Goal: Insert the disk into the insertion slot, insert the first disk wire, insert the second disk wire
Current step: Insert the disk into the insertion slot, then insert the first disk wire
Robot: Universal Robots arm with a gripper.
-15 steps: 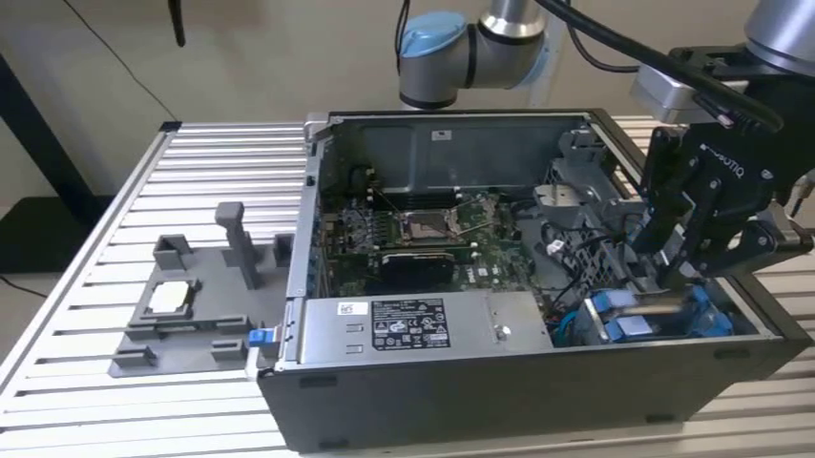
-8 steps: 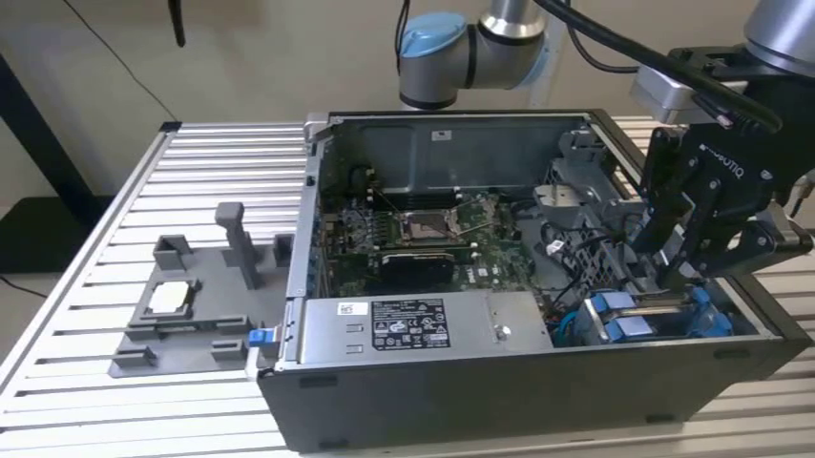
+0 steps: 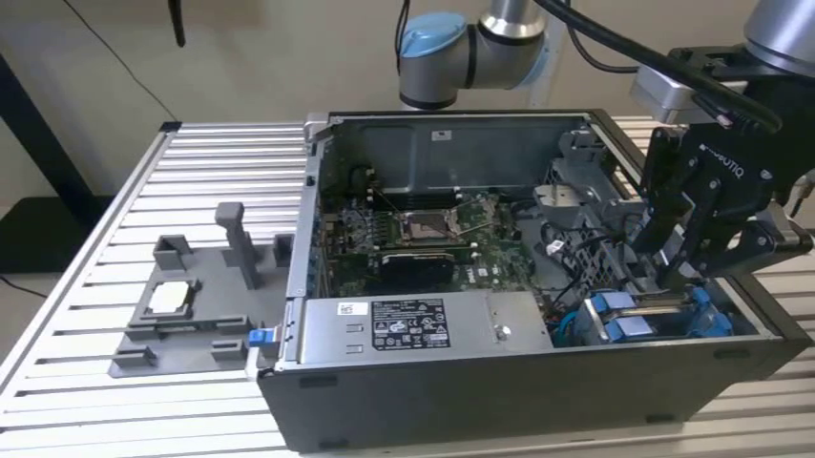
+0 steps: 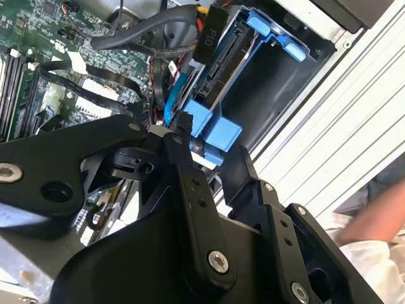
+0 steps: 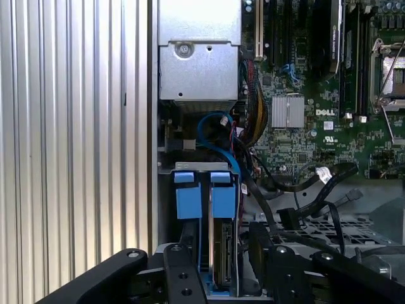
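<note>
Light: soft, even indoor light from above; exterior view moderately bright
Glare: table slats (image 4: 354, 107) washed near white in the second wrist view; milder sheen on them in the first wrist view
Shadow: case (image 3: 510, 391) dark on its near wall; slot (image 4: 272, 101) almost black inside
Gripper (image 4: 207, 142): black and underexposed; pale reflections on its near body
Focus: board (image 5: 316, 126) crisp in the first wrist view; sleeve (image 4: 373, 234) blurred
Table on the exterior view's left: evenly lit, faint shadows
</note>
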